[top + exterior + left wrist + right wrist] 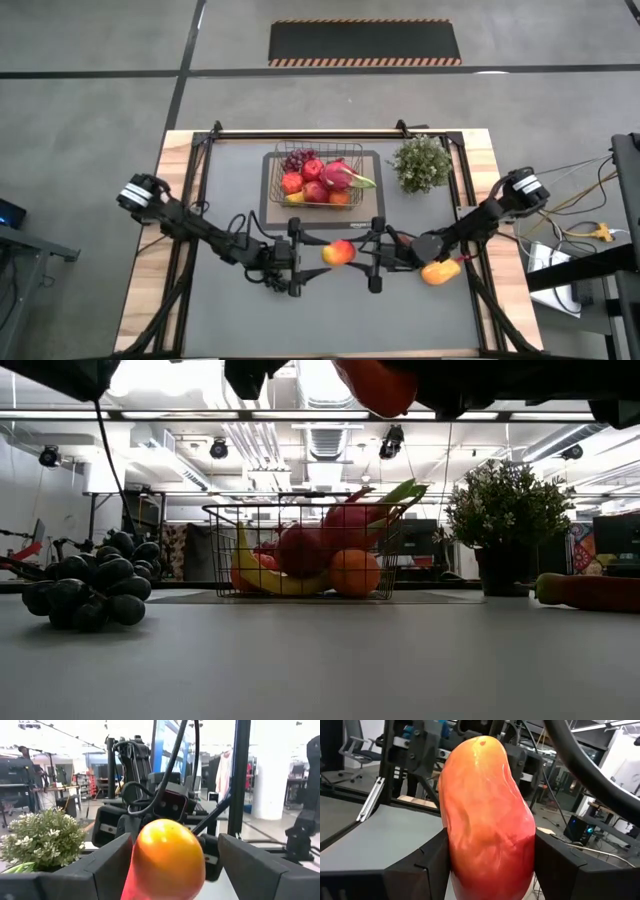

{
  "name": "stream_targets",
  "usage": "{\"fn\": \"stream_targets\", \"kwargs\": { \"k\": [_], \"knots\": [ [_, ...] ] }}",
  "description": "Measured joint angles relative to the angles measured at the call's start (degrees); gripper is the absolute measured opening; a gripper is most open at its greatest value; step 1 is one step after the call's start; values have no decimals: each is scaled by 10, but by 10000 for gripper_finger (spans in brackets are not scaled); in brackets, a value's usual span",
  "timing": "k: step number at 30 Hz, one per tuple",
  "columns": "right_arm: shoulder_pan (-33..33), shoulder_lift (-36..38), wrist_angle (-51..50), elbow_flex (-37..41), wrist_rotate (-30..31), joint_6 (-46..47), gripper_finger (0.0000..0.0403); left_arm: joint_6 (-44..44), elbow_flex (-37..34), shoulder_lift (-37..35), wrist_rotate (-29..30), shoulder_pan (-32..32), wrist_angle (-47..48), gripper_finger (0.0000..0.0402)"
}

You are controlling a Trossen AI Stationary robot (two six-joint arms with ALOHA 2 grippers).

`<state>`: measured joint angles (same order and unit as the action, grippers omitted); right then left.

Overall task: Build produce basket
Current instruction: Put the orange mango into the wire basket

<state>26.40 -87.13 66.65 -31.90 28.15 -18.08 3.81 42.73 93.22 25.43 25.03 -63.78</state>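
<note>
Two grippers meet on one mango [338,253], mid-table.
I see right gripper [372,253] clamped on it, left gripper [303,257] parted beside it; contact there unclear. Second mango [440,271] half-hidden under the right arm. Basket [275,196] beyond holds grapes [296,159], apples, dragon fruit [338,176], banana, orange.

- The mango [487,815] between the right gripper [487,870] fingers is cut off at its lower end by the right wrist view's edge.
- In the left wrist view, the same mango [167,860] hides the gap ahead of the left gripper [167,870]; contact between the fingers and the fruit cannot be confirmed.
- In the low view, both grippers are cropped at the upper edge; only the mango's lower tip shows.
- The basket [270,190] contents overlap; individual pieces in the high view are too small to separate.
- A second mango [440,271], beside the right arm, is partly covered by it.
</note>
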Motion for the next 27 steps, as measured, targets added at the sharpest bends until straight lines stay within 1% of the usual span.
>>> {"fn": "stream_targets", "kwargs": {
  "k": [5,8,10,16,18,22,27],
  "knots": [
    [1,-3,-1,-2,-1,-5,217,0,0,30,1,-3,-46,276],
    [0,-3,-2,-2,-1,2,217,5,2,39,1,-3,-59,264],
    [-1,-3,-2,-2,3,7,217,6,2,40,2,-3,-64,246],
    [-3,-3,-4,-2,4,9,217,9,2,42,14,-3,-65,172],
    [-3,-3,-4,-2,3,11,217,8,1,42,15,-3,-64,157],
    [-3,-3,-5,-2,4,15,230,8,1,41,17,-3,-63,154],
    [-3,-3,-5,-2,4,16,267,9,1,41,20,-3,-63,154]
  ]
}}
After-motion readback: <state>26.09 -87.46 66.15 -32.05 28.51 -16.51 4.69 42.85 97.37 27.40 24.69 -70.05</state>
